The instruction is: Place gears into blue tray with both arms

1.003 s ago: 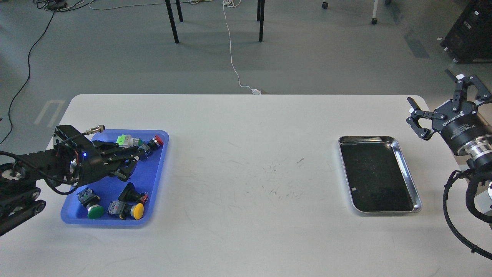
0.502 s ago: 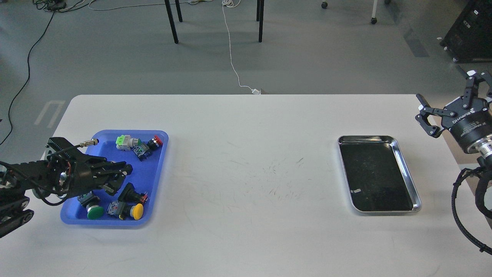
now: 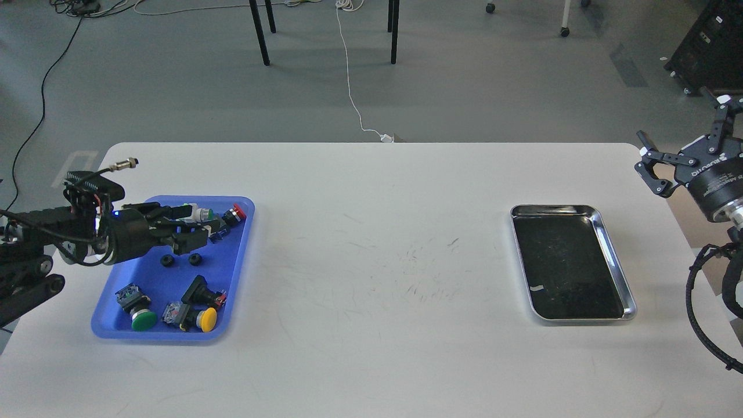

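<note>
The blue tray [image 3: 237, 273] sits at the table's left. Two small black gears [image 3: 168, 261] [image 3: 195, 259] lie side by side on its floor near the middle, free of any grip. My left gripper [image 3: 194, 229] hovers just behind and above them, over the tray's far half, open with nothing between its fingers. My right gripper [image 3: 679, 125] hangs at the table's far right edge, raised, wide open and empty.
Several push-button switches lie in the blue tray: a green-capped one [image 3: 143, 319] and a yellow-capped one [image 3: 206, 318] at the front, a red-capped one [image 3: 237, 212] at the back. A shiny steel tray [image 3: 615, 255] with a dark bottom stands at the right.
My left gripper has risen and moved back toward the tray's far half, and the two gears now show lying on the tray floor. My right gripper has drawn farther right.
</note>
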Robot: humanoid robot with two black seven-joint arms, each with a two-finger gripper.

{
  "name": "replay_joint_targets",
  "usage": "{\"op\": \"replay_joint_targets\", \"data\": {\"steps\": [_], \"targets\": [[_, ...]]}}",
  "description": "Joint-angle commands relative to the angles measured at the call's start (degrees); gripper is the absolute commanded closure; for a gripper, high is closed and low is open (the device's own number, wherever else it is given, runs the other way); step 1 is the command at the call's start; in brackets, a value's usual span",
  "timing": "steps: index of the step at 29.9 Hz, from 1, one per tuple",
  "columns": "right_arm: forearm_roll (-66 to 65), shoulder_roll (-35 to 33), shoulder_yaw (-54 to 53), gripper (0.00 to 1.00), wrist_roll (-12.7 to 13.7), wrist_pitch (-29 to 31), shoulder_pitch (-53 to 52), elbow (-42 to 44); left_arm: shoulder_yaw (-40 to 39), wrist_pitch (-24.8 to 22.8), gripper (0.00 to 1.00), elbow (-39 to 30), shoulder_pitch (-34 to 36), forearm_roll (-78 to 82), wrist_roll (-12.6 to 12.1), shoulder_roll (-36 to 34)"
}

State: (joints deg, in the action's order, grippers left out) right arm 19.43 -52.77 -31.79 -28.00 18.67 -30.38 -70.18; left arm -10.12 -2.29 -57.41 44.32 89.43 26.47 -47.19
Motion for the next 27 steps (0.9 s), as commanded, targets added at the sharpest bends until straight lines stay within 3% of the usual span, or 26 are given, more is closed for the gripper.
{"op": "replay_joint_targets", "data": {"steps": [1, 8, 11, 19, 22, 27], "targets": [[-0.09, 0.39, -1.43, 0.02, 0.0, -0.82, -1.95, 0.74, 0.02, -0.52, 0.04, 0.01, 3.31, -21.69, -0.37, 0.17], [-0.09, 4.6, -4.41, 0.01, 0.0, -5.48, -5.56, 4.6, -0.51, -2.72, 0.02, 1.68, 8.32, -50.99, -1.42, 4.65], [-0.09, 9.25, -5.92, 0.01, 0.0, -5.66, -7.84, 8.38, -4.53, -2.54, 0.02, 3.44, 8.68, -59.0, -1.86, 9.03], [0.08, 17.6, -5.92, 0.01, 6.28, -5.57, -13.81, 14.88, -19.3, -4.91, 0.02, 11.78, 7.98, -73.06, -2.39, 17.91], [1.04, 20.94, -7.15, 0.01, 10.76, -5.31, -17.15, 21.29, -20.72, -6.58, 0.02, 14.68, 7.89, -79.39, -3.53, 19.94], [1.75, 27.1, -10.83, 0.01, 15.42, -4.43, -21.11, 30.88, -24.75, -8.86, 0.02, 21.8, 8.06, -89.59, -7.22, 23.63]]}}
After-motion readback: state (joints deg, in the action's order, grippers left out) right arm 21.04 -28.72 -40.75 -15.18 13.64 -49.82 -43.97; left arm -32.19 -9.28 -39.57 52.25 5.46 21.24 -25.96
